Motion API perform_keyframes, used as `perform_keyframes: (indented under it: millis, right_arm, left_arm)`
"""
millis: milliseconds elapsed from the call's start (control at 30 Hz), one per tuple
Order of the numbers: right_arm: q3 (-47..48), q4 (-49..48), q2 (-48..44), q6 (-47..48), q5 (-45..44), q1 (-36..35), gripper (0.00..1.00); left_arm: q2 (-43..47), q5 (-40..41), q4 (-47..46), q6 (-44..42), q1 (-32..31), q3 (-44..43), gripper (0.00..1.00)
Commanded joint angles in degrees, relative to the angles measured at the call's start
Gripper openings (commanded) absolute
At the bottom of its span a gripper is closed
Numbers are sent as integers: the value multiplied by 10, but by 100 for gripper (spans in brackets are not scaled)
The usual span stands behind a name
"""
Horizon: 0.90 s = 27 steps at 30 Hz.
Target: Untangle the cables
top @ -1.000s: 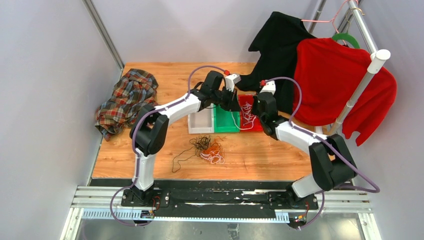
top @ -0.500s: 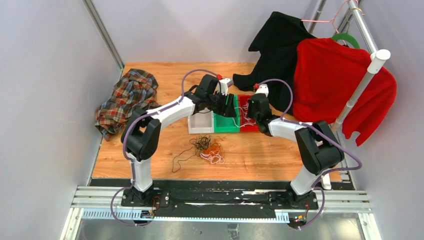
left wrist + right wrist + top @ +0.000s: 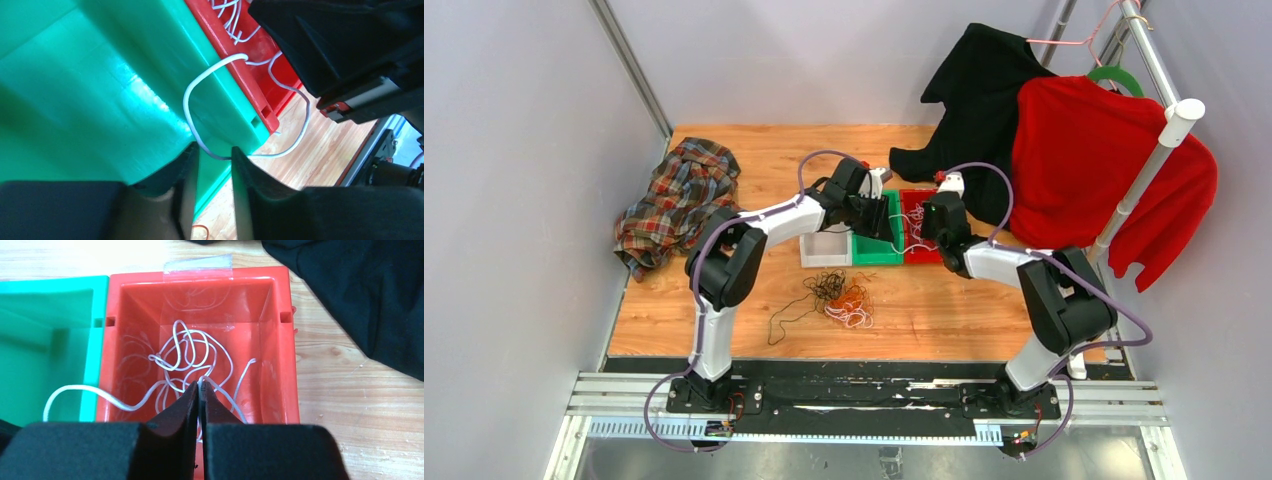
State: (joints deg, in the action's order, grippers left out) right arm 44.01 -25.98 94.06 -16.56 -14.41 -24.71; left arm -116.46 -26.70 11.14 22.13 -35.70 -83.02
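Untangling barely begun: right jaws clamp a thin white cable (image 3: 159, 360) inside the small red plastic bin (image 3: 282, 355), left jaws ajar, black-and-orange cable tangle (image 3: 842, 295) near that bin still knotted.

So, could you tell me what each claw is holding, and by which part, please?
The right claw pinches the white cable at a strand within the red bin. The left claw is open; the cable's loop merely crosses its gap.

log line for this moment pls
left pincer: open, at green bin edge | right pincer: shut on white cable over red bin | tangle: on table
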Motion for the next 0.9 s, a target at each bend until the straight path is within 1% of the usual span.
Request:
perform_keyframes:
  millis: [0,67,133,233,267,433,500,533,667,767,867]
  right_arm:
    - [-7,-24,-34,-1,13,7,5]
    - [-7,-24,-45,2,16,7,6]
    - [-5,-24,-57,6,21,7,9]
    - [-4,-24,-75,7,26,8,15]
    - [-4,-24,-80,7,26,8,19]
    - [-6,-20,-99,-2,40,16,46]
    - [-10,-14,-108,-10,42,21,54]
    - [-14,-14,-115,-15,43,24,57]
    - [-38,-8,-155,-26,26,34,64]
    - [-61,11,-201,-37,-14,39,64]
    - [-91,30,-254,-45,-57,46,62]
  left_arm:
    - [6,-22,-42,22,4,-16,17]
    - [17,-31,-61,31,4,-9,7]
    - [31,-41,-76,36,4,-1,1]
    - [49,-60,-94,44,4,3,1]
    - [54,-63,-95,45,3,3,1]
    - [49,-60,-91,39,-3,-29,1]
    - [36,-56,-90,39,-8,-51,1]
    - [28,-55,-89,38,-12,-64,1]
    - [-17,-40,-68,20,-30,-126,1]
    - [-63,-22,-35,-2,-38,-186,1]
    - [-107,13,-7,-29,-44,-234,1]
